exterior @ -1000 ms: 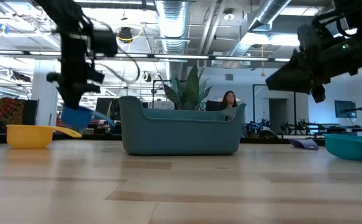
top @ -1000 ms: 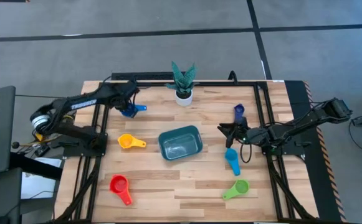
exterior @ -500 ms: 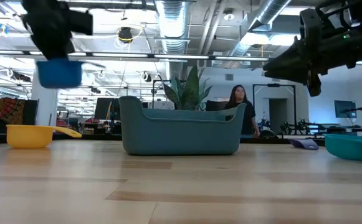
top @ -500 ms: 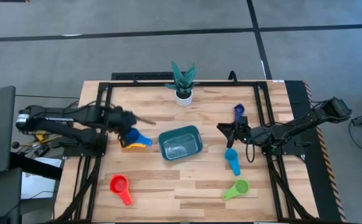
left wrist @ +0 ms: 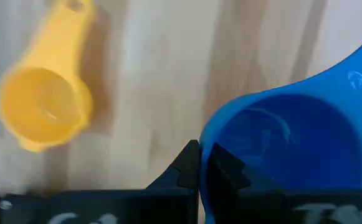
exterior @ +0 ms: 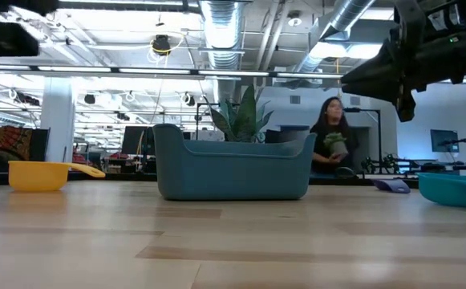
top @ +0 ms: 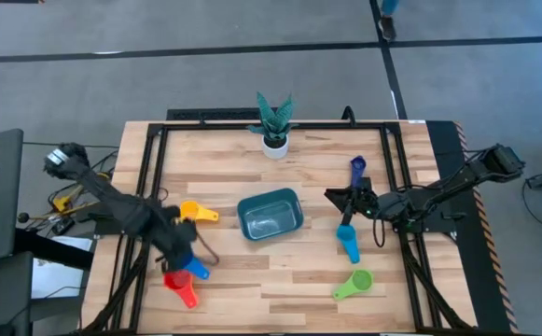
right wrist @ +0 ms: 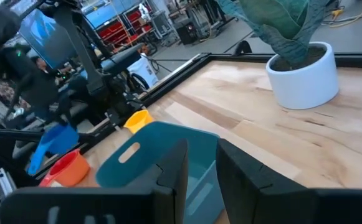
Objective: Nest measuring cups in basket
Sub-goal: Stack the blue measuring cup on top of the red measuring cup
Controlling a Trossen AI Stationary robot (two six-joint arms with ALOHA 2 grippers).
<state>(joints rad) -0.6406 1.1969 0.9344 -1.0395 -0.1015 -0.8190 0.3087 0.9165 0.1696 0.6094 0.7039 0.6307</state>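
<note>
My left gripper (top: 185, 259) is shut on the blue cup (top: 197, 270) and holds it over the table's near-left part, just above the red cup (top: 179, 281). The yellow cup (top: 191, 213) lies left of the teal basket (top: 271, 215), which stands mid-table. My right gripper (top: 343, 198) hovers mostly shut right of the basket, touching nothing. The light blue cup (top: 348, 242), green cup (top: 354, 283) and dark blue cup (top: 357, 168) lie on the right side. No orange cup shows. In the left wrist view the blue cup (left wrist: 293, 149) is beside the yellow cup (left wrist: 43, 106). My left gripper pinches the blue cup's side wall at the rim (left wrist: 203, 140), one finger (left wrist: 190, 167) outside the bowl and one inside. The fingers come from above, slanting down. The cup is lifted clear of the table, with its handle (top: 201, 273) pointing toward the near right.
A white pot with a green plant (top: 273, 128) stands at the far edge. A black frame (top: 149, 187) runs along the table's left, far and right sides. Bare wood lies in front of the basket. A person (exterior: 331, 144) stands in the room beyond.
My left gripper has carried the blue cup from the far-left part of the table, up and toward the near edge, past the yellow cup, until it hangs over the red cup. The person in the background has walked to the right.
</note>
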